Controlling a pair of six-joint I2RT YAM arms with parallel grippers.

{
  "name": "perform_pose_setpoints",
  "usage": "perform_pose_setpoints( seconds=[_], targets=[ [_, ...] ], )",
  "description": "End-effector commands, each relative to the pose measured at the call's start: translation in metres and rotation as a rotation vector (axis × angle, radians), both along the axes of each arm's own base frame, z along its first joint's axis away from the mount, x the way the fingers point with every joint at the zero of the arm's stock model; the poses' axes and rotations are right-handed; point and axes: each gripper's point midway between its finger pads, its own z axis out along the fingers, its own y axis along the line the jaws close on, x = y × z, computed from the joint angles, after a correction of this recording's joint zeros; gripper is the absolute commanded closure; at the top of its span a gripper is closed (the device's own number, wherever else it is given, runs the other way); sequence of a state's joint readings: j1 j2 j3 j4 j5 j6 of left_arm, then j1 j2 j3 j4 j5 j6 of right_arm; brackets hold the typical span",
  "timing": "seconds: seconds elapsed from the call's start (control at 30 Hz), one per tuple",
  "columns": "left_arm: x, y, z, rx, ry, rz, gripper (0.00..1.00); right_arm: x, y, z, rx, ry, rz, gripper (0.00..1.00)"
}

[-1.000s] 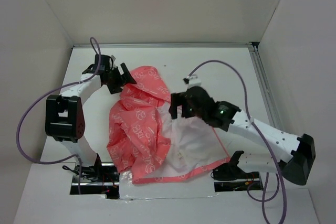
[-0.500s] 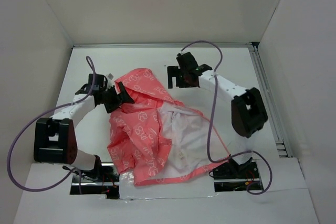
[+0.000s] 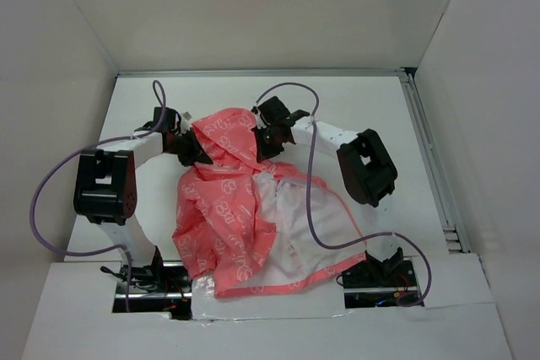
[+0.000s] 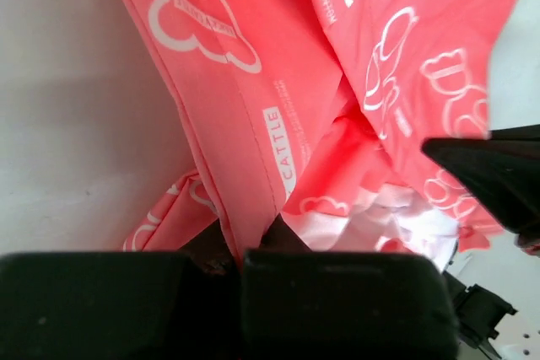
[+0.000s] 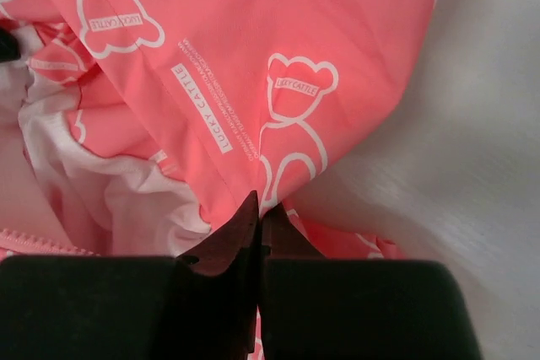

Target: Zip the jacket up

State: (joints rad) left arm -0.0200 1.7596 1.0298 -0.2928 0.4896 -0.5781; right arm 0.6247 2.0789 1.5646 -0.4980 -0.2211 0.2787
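Coral-pink jacket (image 3: 245,208) is lying crumpled mid-tabletop (image 3: 354,99) in the overhead view. It's open at the front, so the pale lining (image 3: 304,225) shows on the right side, and the hood (image 3: 232,128) points toward the far wall. Both arms are curled in at the hood end. The left tool (image 3: 192,149) sits on the hood's left edge and the right tool (image 3: 263,137) on its right edge, so they're on opposite sides of the same bit of fabric.

Left wrist view: the left tool (image 4: 245,250) is pinched fully closed, with a fold of the jacket (image 4: 278,82) running straight down between its fingers. It looks like the hemmed hood edge with the printed lettering. Bare tabletop is off to the left.

Right wrist view: same deal. The right tool (image 5: 257,225) is clamped tight with no visible gap, and the tips are nipping the jacket (image 5: 253,56) right at its edge. A strip of pink zipper tape (image 5: 34,242) peeks in at the lower left, well away from the grip.

My read: this is still the spread-it-out step, and the zipping hasn't started. Next they'd probably need to pull the hood end taut and flat so the two front edges line up. Then comes finding the slider, which I can't spot in any view.
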Motion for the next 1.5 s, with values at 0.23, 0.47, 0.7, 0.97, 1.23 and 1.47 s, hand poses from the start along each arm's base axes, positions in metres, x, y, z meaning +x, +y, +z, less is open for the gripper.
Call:
perform_pose_setpoints(
  seconds=[0.23,0.47,0.7,0.97,1.23,1.47],
  targets=[
    [0.033,-0.005,0.177,0.058,-0.509,-0.047,1.00,0.032,-0.050,0.230,0.085,-0.589,-0.207,1.00],
    [-0.019,-0.016,0.372,0.146,-1.037,-0.057,1.00,-0.019,-0.119,0.412,0.137,-0.973,-0.344,1.00],
    [-0.138,-0.024,0.535,0.051,-1.524,-0.165,1.00,-0.128,-0.163,0.549,0.335,-1.239,-0.288,1.00],
    [-0.255,-0.026,0.605,-0.033,-1.789,-0.323,1.00,-0.240,-0.203,0.627,0.723,-1.370,-0.060,1.00],
    [-0.271,-0.014,0.618,0.010,-1.816,-0.236,1.00,-0.224,-0.227,0.629,0.708,-1.368,-0.248,1.00],
    [-0.114,-0.012,0.537,0.061,-1.445,-0.112,1.00,-0.109,-0.201,0.548,0.344,-1.224,-0.585,1.00]
  ],
)
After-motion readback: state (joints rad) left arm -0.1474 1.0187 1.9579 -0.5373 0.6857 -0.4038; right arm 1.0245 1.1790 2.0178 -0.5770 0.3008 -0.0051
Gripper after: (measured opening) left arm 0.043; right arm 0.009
